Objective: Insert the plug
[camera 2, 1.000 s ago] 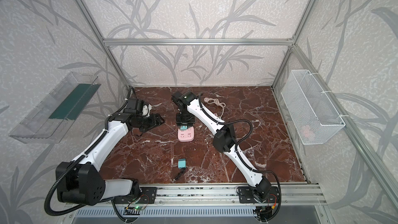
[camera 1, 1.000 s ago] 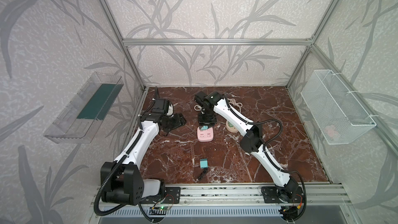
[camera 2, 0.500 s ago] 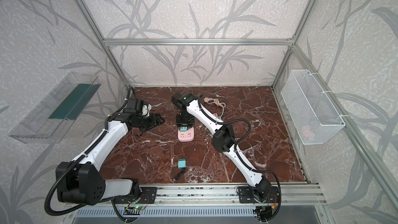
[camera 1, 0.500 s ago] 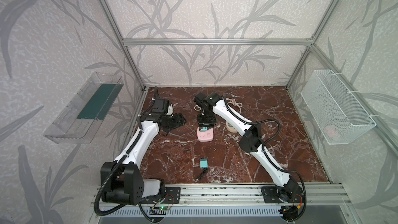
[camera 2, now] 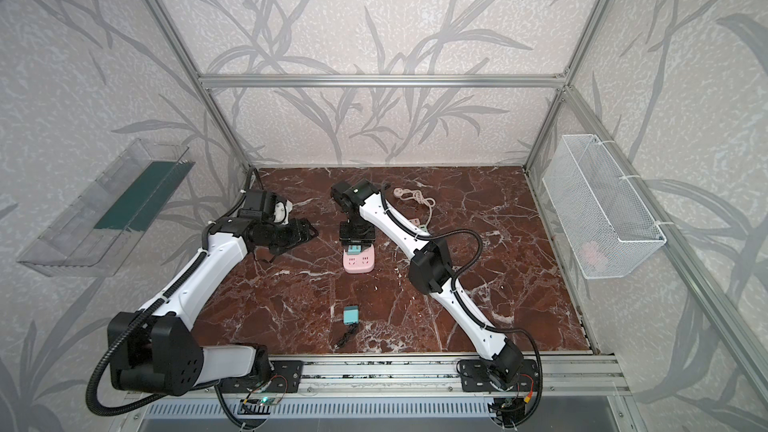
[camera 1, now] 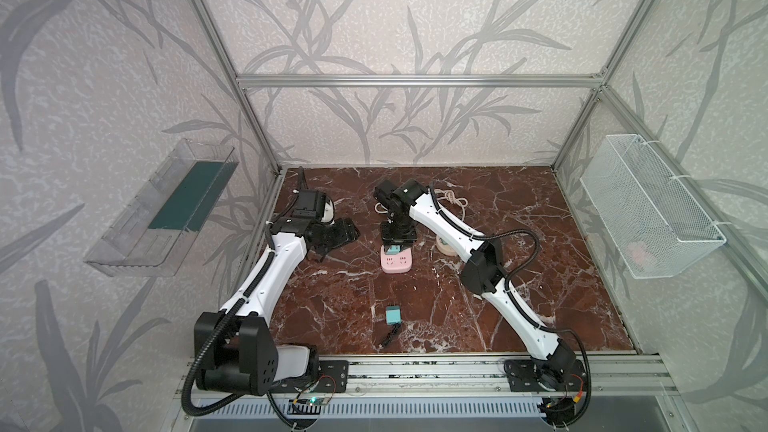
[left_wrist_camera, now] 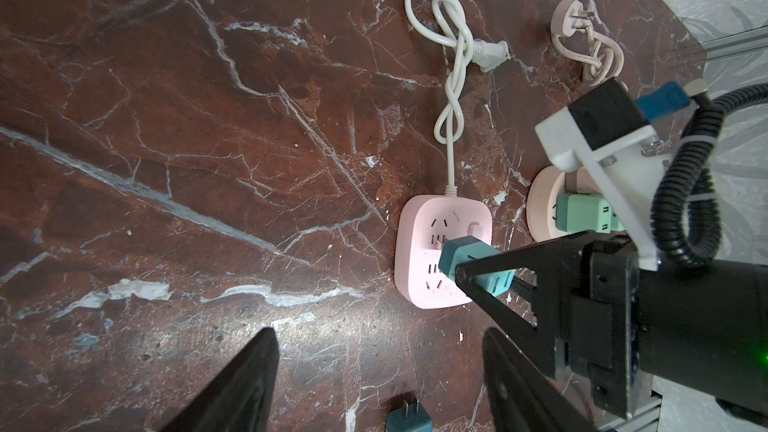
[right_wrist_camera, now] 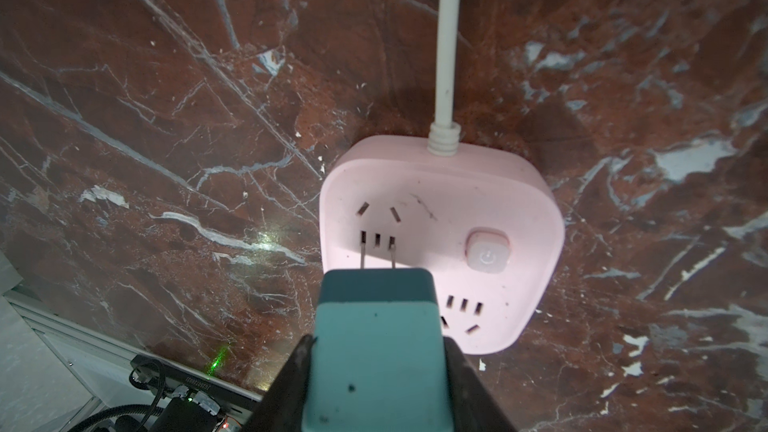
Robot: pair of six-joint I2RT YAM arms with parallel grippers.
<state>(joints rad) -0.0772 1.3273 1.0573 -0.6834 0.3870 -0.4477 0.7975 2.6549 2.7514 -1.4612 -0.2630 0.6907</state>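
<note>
Plug [right_wrist_camera: 374, 347], teal and blocky, is clenched between the jaws of the right pincer [right_wrist_camera: 378, 367], which grips it by its two flat sides. Its two metal prongs [right_wrist_camera: 363, 253] point at the pink power strip [right_wrist_camera: 440, 201]. Their tips meet the outer slots of the three-slot row in the socket group nearer the strip's white cord [right_wrist_camera: 446, 56]. Most of each prong shows bare, so the plug is not seated. The power button [right_wrist_camera: 487, 257] lies just beside that row, apart from the plug body. In both top views the strip lies flat near the middle of the red marble desk [camera 1: 519, 284], with the right arm bent down over it.

The left pincer [left_wrist_camera: 379, 334] hangs released and empty over bare desk near the strip, touching nothing. A second teal plug [camera 1: 392, 315] lies well apart toward the front edge, next to a small black cable [camera 1: 388, 336]. A round beige socket [left_wrist_camera: 540, 201] carrying a green adapter [left_wrist_camera: 582, 214] sits beside the strip, on the side away from the left arm.

By my reading the step in hand is the insertion itself: alignment looks done, the push is not. The next move calls for a straight press along the prongs with the plug kept square, since the strip looks loose and may slide or tip.
</note>
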